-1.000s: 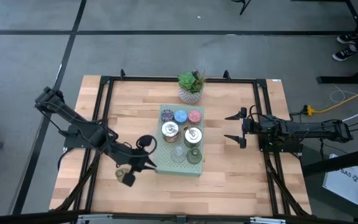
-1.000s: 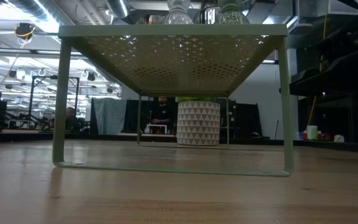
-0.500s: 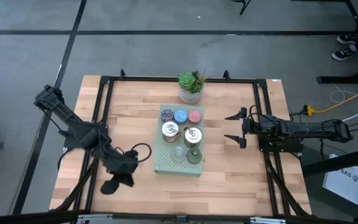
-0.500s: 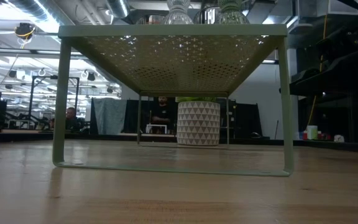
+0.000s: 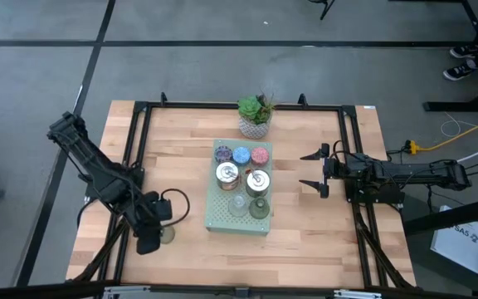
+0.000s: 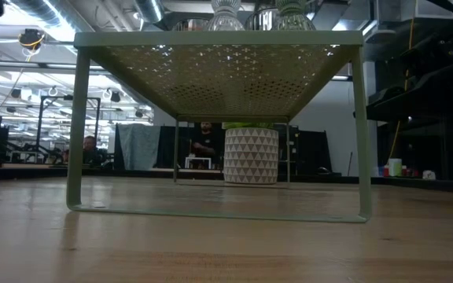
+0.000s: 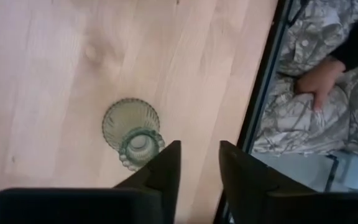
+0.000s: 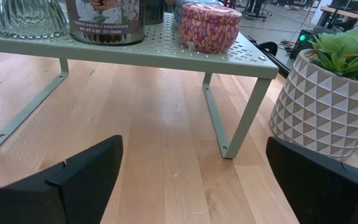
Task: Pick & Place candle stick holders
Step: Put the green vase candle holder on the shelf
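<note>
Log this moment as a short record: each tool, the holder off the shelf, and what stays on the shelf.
left tool: near the table's front left, just beside the green glass holder, jaws slightly parted, not gripping it
green glass holder: upright on the wooden table, clear of the shelf
right tool: open, waiting right of the shelf
green shelf: carries the remaining holders
succulent pot: behind the shelf

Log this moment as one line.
left gripper: front-left of table, jaws slightly apart, empty | green holder: on table beside it | right gripper: open, waiting right of shelf
</note>
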{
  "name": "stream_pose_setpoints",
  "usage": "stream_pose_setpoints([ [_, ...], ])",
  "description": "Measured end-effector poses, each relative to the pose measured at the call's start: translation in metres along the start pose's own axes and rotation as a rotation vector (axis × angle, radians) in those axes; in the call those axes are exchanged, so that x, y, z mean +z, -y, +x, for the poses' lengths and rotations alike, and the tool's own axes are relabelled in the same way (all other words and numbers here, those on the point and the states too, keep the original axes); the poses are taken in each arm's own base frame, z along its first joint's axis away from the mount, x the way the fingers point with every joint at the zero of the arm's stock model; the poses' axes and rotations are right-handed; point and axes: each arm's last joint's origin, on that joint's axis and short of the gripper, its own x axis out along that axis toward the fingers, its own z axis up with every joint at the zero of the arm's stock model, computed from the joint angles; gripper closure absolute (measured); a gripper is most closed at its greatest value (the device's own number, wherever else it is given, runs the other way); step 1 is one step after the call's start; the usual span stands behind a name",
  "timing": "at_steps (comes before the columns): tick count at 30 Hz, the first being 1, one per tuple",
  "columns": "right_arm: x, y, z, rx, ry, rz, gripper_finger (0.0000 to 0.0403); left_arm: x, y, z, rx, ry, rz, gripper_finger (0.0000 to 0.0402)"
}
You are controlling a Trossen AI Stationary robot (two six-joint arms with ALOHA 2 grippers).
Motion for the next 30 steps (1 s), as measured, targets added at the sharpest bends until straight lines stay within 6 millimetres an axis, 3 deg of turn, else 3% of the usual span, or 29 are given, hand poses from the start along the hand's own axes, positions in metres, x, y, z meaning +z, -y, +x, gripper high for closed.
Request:
stream_pose_setpoints([
  [6, 0.0, 0.0, 0.0, 0.0, 0.0, 0.0, 0.0004, -0.004, 0.006, 0.013, 0.052, -0.009, -0.007, 0.0242],
  [11, 0.0, 0.0, 0.0, 0.0, 0.0, 0.0, 0.0004, -0.005, 0.01, 0.03, 0.117, -0.023, 0.025, 0.0215],
  [21, 0.0, 0.0, 0.0, 0.0, 0.0, 0.0, 0.0004, -0.009, 0.009, 0.051, 0.226, -0.14, -0.025, 0.0216],
  [30, 0.0, 0.0, 0.0, 0.0, 0.0, 0.0, 0.0004, -0.009, 0.011, 0.052, 0.215, -0.131, -0.017, 0.0235],
])
